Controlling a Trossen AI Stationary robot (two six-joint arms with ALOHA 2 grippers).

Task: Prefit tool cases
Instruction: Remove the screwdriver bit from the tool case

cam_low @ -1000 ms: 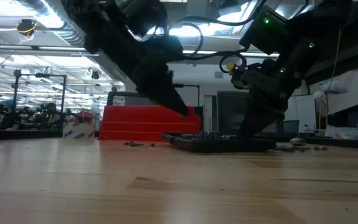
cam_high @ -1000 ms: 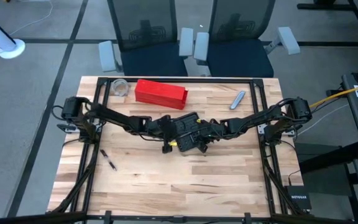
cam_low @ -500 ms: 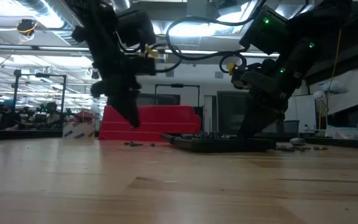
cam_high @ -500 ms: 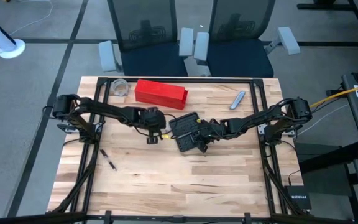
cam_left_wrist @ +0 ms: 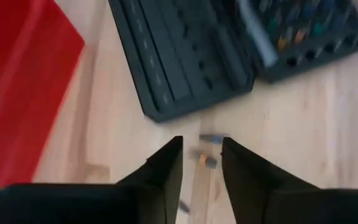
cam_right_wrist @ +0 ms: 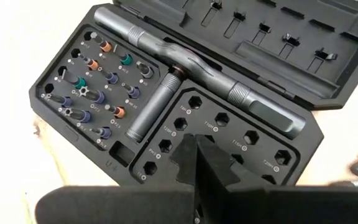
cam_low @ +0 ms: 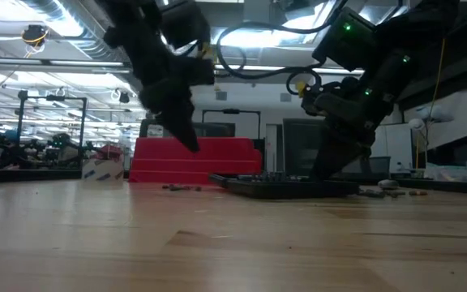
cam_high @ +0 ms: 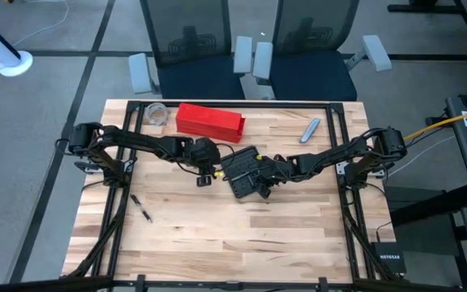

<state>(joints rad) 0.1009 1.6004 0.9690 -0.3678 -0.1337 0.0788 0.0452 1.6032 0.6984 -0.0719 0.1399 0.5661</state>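
Black plastic, the tool case (cam_high: 247, 171) lies open and flat near the middle of the tabletop (cam_high: 217, 235), toward its far edge, both hinged halves facing up; the right wrist view shows one half holding a T-handle driver (cam_right_wrist: 191, 65) and rows of bit sockets, some filled, many empty. The right gripper (cam_high: 267, 182) bears down on the case's right side, its fingers pressed together and holding nothing that I can see. The left gripper (cam_high: 203, 178) hovers just beside the case's left edge, its fingers (cam_left_wrist: 166, 168) spread over a few loose bits (cam_left_wrist: 209, 149) scattered on the wood between case and red box (cam_high: 209, 121). The chief risk, as I judge it, lies with those bits; they are small and round, so fingers coming down off-centre could flick one away or roll it under the case; a nudge against the case edge could slide it and spill seated bits if the right gripper lets go.
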